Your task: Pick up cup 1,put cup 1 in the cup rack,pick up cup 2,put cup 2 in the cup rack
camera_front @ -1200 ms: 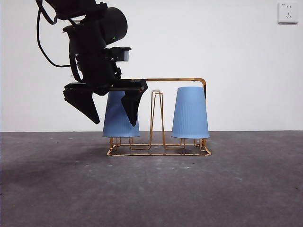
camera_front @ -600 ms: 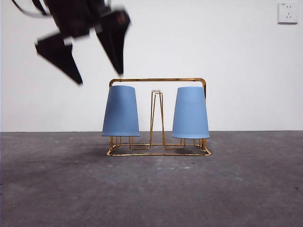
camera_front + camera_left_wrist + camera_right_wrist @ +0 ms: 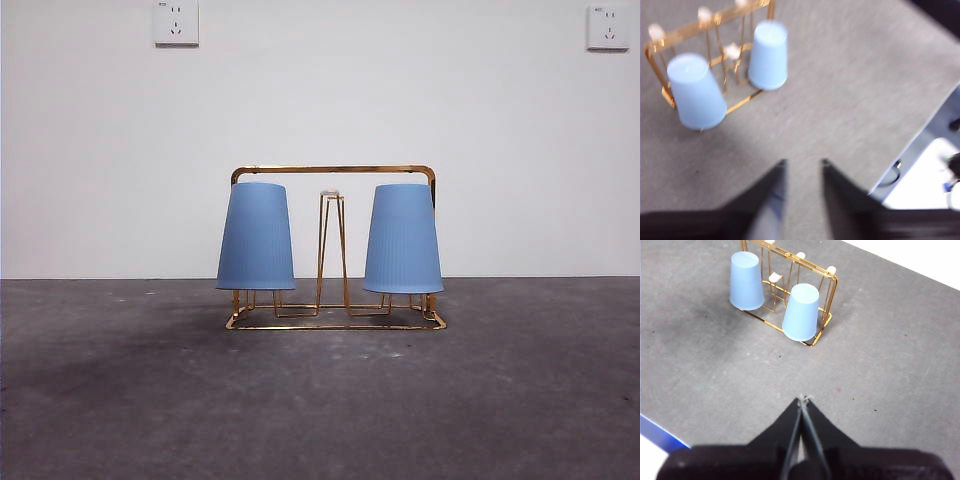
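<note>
Blue cups, two [image 3: 256, 236] [image 3: 402, 238], are sitting inverted on one gold cup rack [image 3: 335, 171], left gripper [image 3: 802, 167] hanging released, right gripper [image 3: 803, 400] clenched empty.

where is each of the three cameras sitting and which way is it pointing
Front view: low, about table height, looking level across the grey table at the gold cup rack, an upside-down blue cup at each end, wall behind; no arm shows.
Left wrist view: on the left arm, looking down from above and off to one side; the left tool stands open at the bottom edge.
Right wrist view: on the right arm, high, angled down; the right tool is shut and empty.
All three share the rack and both cups.
</note>
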Motion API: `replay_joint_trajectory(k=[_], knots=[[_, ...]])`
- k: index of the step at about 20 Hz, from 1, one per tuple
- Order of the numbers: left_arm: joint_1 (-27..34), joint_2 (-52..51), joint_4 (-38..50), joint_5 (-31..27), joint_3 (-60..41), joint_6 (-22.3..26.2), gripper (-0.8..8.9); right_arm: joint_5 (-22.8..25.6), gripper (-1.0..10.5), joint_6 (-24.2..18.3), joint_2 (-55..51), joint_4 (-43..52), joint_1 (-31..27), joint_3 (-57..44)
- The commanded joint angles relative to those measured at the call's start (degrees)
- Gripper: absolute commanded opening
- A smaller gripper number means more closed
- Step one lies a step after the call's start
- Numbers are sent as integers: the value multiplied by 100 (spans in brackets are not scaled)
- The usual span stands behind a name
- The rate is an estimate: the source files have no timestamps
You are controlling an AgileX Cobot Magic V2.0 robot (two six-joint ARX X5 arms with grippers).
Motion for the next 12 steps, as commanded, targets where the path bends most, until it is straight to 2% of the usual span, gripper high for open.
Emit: replay_joint_trajectory(k=[1, 12], knots=[[-96, -236, -35, -2, -42, -76, -4, 0, 3, 68, 33, -127, 2, -26], [-116, -485, -79, -20, -42, -72, -4, 28, 2, 66, 59, -125, 2, -26]])
